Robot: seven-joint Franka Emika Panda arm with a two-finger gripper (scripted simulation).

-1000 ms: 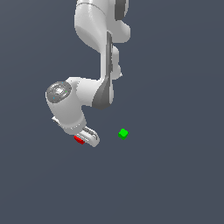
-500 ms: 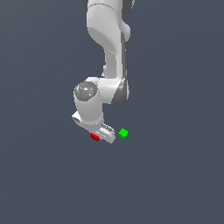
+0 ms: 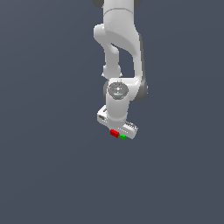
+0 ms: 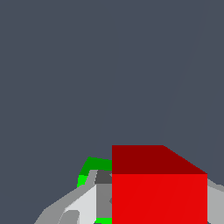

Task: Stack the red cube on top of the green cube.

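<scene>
In the exterior view the red cube [image 3: 114, 133] shows just under the white hand of my gripper [image 3: 117, 134], held between its fingers. The green cube [image 3: 123, 137] peeks out right beside it, toward the exterior view's right, mostly hidden by the hand. In the wrist view the red cube [image 4: 157, 188] fills the foreground, clamped between light grey fingers [image 4: 83, 203]. Only an edge of the green cube [image 4: 94, 165] shows behind it, past one finger. Whether the two cubes touch cannot be told.
A plain dark grey-blue floor [image 3: 48, 175] surrounds the cubes. The white arm [image 3: 120, 48] rises above the hand toward the top of the exterior view.
The arm has swung toward the exterior view's right carrying the red cube. The hand now sits over the green cube, which stayed where it was.
</scene>
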